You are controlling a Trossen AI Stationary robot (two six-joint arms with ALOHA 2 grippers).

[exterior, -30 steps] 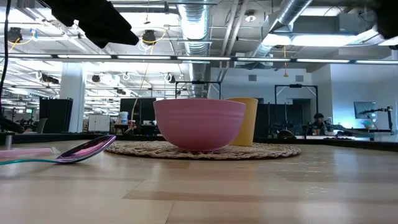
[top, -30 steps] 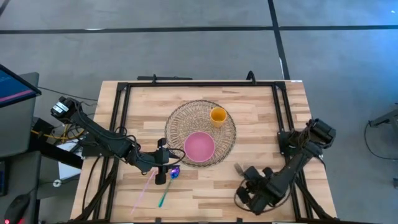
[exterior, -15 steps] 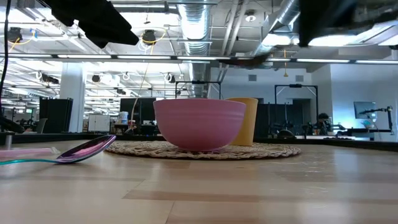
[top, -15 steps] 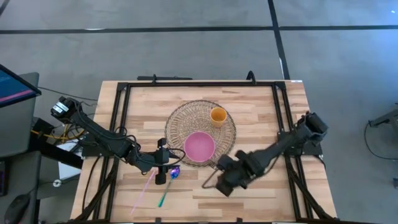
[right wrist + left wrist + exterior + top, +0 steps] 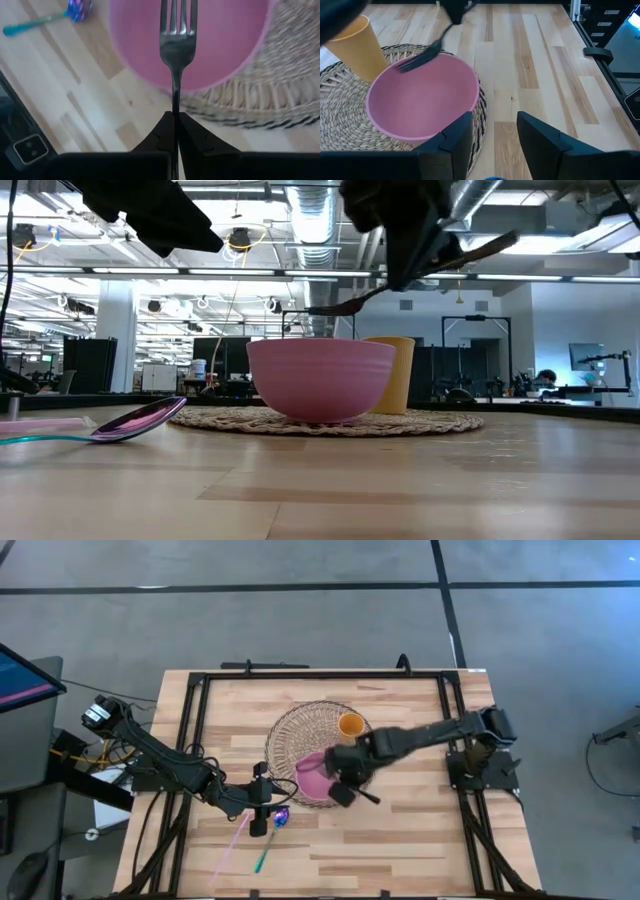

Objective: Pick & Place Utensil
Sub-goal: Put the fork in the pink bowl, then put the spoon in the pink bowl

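A dark metal fork [image 5: 177, 45] sits in my shut right gripper [image 5: 175, 120], which hovers above the right rim of the pink bowl [image 5: 320, 776]. In the low view the fork [image 5: 345, 304] hangs over the bowl [image 5: 320, 380]. The bowl and a yellow cup [image 5: 351, 725] stand on a round woven mat [image 5: 290, 735]. A spoon [image 5: 272, 835] with a teal handle and purple head lies flat on the table near the bowl. My left gripper [image 5: 492, 145] is open, well above the table near the spoon head, pointing at the bowl. My right gripper pinches the fork's handle [image 5: 175, 102] between its two fingers, part-way along it. The free handle end [image 5: 490, 245] sticks out behind the gripper and the tines [image 5: 325, 309] ahead of it. The fork is lifted clear, tilted with its tines lower, above the bowl.
A pink stick-like utensil [image 5: 233, 842] lies next to the spoon near the table's near edge. A black frame [image 5: 300, 677] runs round the tabletop. Bare wood lies right of the mat [image 5: 420, 810] and along the near edge.
My right arm has swung from the table's near right corner toward the left and far side, carrying the fork in the air, and now holds it over the pink bowl. The left arm, the spoon, the bowl and the cup have stayed put.
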